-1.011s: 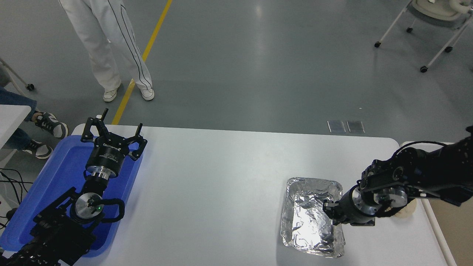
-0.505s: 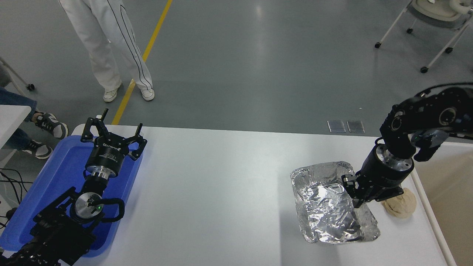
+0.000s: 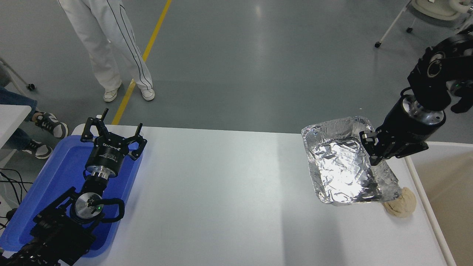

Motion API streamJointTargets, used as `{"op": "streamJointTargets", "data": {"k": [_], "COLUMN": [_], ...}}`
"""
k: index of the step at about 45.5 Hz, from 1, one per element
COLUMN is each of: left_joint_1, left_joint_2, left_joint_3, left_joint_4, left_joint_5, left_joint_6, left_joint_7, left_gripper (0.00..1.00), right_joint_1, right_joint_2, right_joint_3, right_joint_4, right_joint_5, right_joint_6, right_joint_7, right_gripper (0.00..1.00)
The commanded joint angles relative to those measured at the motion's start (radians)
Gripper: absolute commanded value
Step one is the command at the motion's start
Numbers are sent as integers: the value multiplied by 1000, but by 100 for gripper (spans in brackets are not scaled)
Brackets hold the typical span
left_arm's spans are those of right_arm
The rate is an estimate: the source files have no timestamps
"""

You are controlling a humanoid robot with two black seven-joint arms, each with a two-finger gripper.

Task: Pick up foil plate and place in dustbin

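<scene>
White table (image 3: 221,192), blue tray (image 3: 55,184) left, crumpled paper ball (image 3: 401,203) right

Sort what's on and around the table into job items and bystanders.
Job: foil plate, held by the right gripper; dustbin.
Bystanders: paper ball, blue tray, left gripper parked over it.

Open white tabletop (image 3: 221,192) lies left of the right gripper's fingers (image 3: 374,154); below them a tan crumpled paper ball (image 3: 401,203) sits beside the cream-rimmed rectangular dustbin (image 3: 417,173), whose rim stands to their right.
</scene>
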Motion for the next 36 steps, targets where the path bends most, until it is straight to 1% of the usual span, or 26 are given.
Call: {"op": "streamJointTargets", "data": {"k": [1,36], "left_joint_1": [0,0], "left_joint_2": [0,0], "left_joint_3": [0,2], "left_joint_4": [0,0], "left_joint_5": [0,0], "left_joint_6": [0,-1], "left_joint_7": [0,0], "left_gripper": [100,100], "right_joint_1": [79,213], "right_joint_2": [-6,-6], "right_joint_3": [-23,-74], "right_joint_4": [1,1], "right_joint_5": [-1,-1], "right_joint_6": [5,5], "right_joint_7": [0,0], "right_gripper": [0,0]}}
